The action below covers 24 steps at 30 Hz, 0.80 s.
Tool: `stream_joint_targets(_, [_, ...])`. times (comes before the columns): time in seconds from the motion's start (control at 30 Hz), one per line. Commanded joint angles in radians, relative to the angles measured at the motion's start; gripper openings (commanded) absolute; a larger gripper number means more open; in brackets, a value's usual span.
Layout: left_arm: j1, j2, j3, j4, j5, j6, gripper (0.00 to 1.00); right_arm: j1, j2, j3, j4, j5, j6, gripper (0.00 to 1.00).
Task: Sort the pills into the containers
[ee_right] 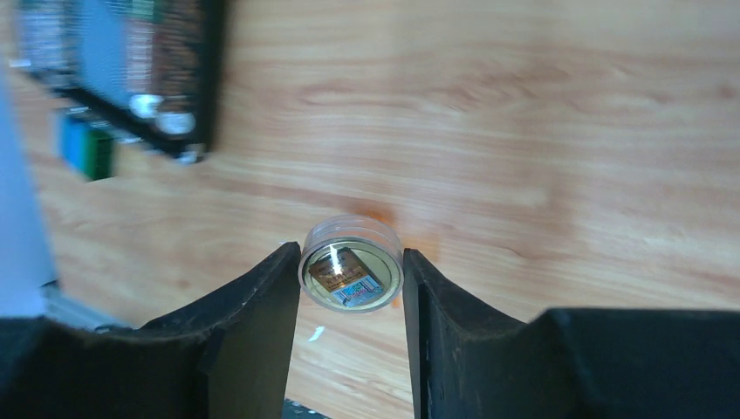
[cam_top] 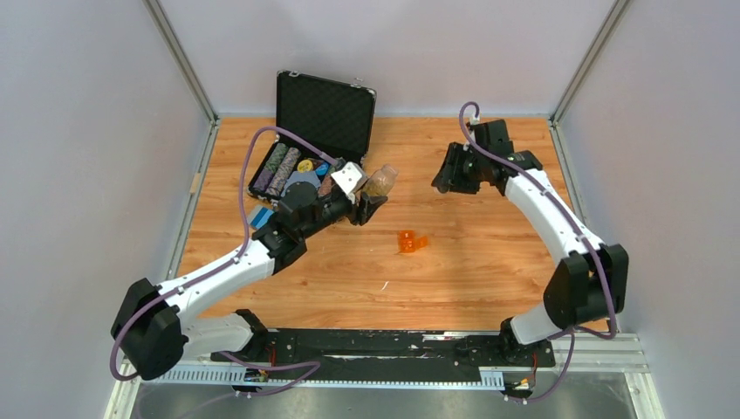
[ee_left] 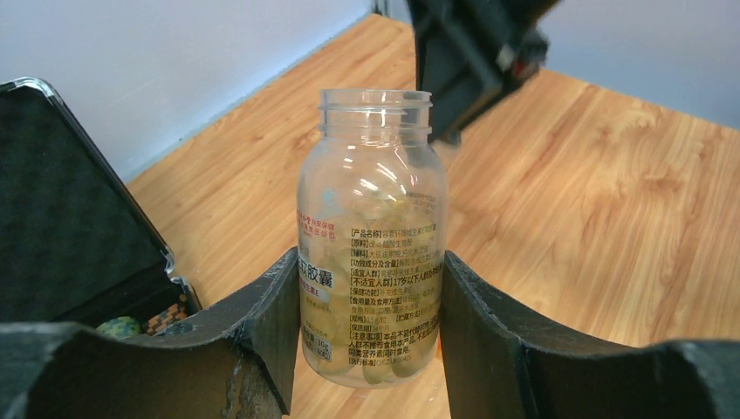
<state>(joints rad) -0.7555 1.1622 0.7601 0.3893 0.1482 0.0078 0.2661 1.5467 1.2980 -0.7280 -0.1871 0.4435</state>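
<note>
**Pincer fingers hug an open pill bottle**

Black fingers [ee_left: 262, 332] of the left pincer [ee_left: 370, 279] fill the bottom of the left wrist view. They are pinching a clear pill bottle [ee_left: 373, 201] by its sides, low down, so the mouth is free. No lid is on it. Yellowish pills [ee_left: 366, 353] sit at the bottom of the bottle.

The right pincer [ee_right: 351, 256] is pinching a small round clear lid [ee_right: 351, 278] in the lower middle of its own view. It looks like the bottle's lid. It is held off to the right of the bottle, most likely on its way to be put back on the bottle.

The containers [cam_top: 410, 242], a tiny orange box of joined cubes, lie in the middle of the top view. They are near the bottle but not touching it. They are too small to tell if any pills are inside. The next job is likely to bring the lid to the bottle's mouth and close it, or pills may spill.

The worktop [cam_top: 489, 279] is smooth orange-brown wood. A black case [cam_top: 325, 113] stands open at the upper left, with striped chips [cam_top: 281, 170] in it. Pale grey walls [cam_top: 78, 131] close in the sides and back.
</note>
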Motion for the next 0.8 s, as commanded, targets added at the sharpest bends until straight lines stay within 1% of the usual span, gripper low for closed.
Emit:
stream_joint_targets(0.0, [0.050,0.003,0.050,-0.044,0.179,0.083,0.00,-0.002,-0.118,0.093,0.068,-0.255,-0.051,0.42])
stream_joint_targets(0.1, [0.057,0.010,0.083,-0.105,0.223,0.155,0.00,-0.002,-0.166,0.112,0.107,-0.395,-0.052,0.43])
stream_joint_targets(0.23, [0.058,0.023,0.109,-0.142,0.264,0.240,0.00,0.000,-0.203,0.122,0.133,-0.588,-0.074,0.43])
stream_joint_targets(0.4, [0.058,0.031,0.120,-0.152,0.304,0.316,0.00,0.006,-0.227,0.102,0.139,-0.744,-0.105,0.44])
stream_joint_targets(0.6, [0.057,0.038,0.140,-0.174,0.344,0.344,0.00,0.048,-0.238,0.104,0.132,-0.763,-0.136,0.46])
stream_joint_targets(0.77, [0.058,0.042,0.154,-0.193,0.356,0.357,0.00,0.069,-0.215,0.126,0.091,-0.698,-0.155,0.46])
